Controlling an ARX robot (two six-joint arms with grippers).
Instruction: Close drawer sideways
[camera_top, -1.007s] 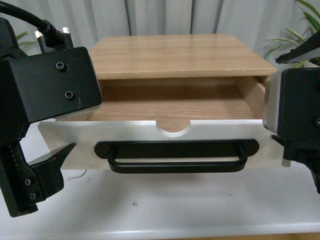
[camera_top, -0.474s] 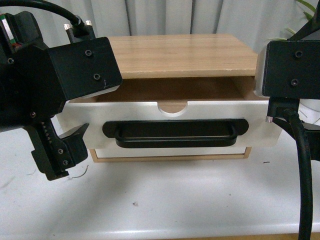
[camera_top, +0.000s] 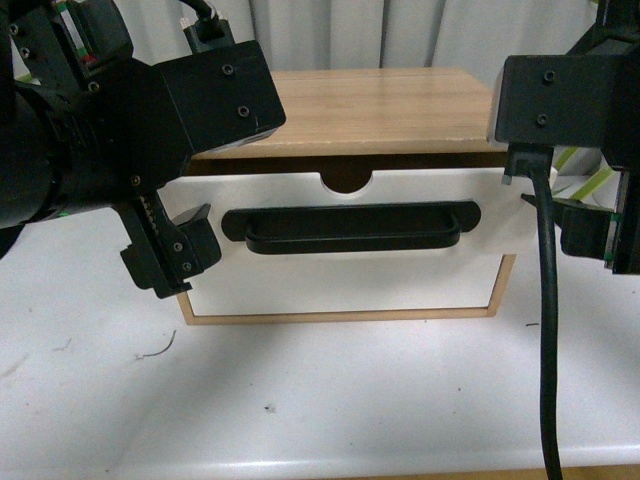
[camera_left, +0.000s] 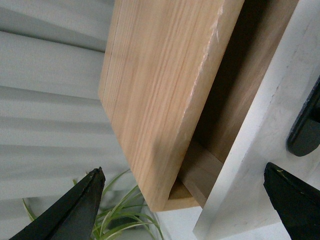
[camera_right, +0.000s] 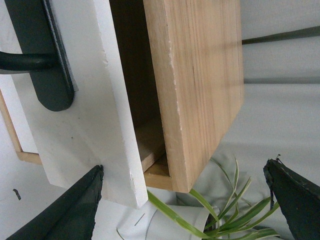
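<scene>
Two grippers, both spread wide, neither holding anything.

- Left gripper (camera_left: 182, 170): in its wrist view one fingertip sits over the white front of the drawer (camera_top: 440, 186). The other is out past the side of the cabinet (camera_top: 390, 105), near the plant (camera_left: 125, 220). In the front view its lower finger overlaps the left end of the drawer front. Can't tell if it's touching.
- Right gripper (camera_right: 183, 166): same wide spread. One fingertip is over the white front, the other beyond the cabinet's side above the plant leaves. In the front view it's at the right end of the drawer front. Contact unclear there too.
- Drawer: in the cabinet's top slot, nearly in but not flush. Both wrist views show a dark gap between the white front and the cabinet edge, with the light wood side visible inside. In the front view there's a dark strip under the cabinet top.
- The handle (camera_top: 350, 228) is level, and the notch (camera_top: 347, 181) is centred above it.
- Below the drawer is a plain white panel (camera_top: 340, 285) in a wood frame.
- The cabinet stands on a white table (camera_top: 350, 400) with a curtain (camera_top: 350, 30) behind it. A black cable (camera_top: 545, 350) hangs from the right arm.
</scene>
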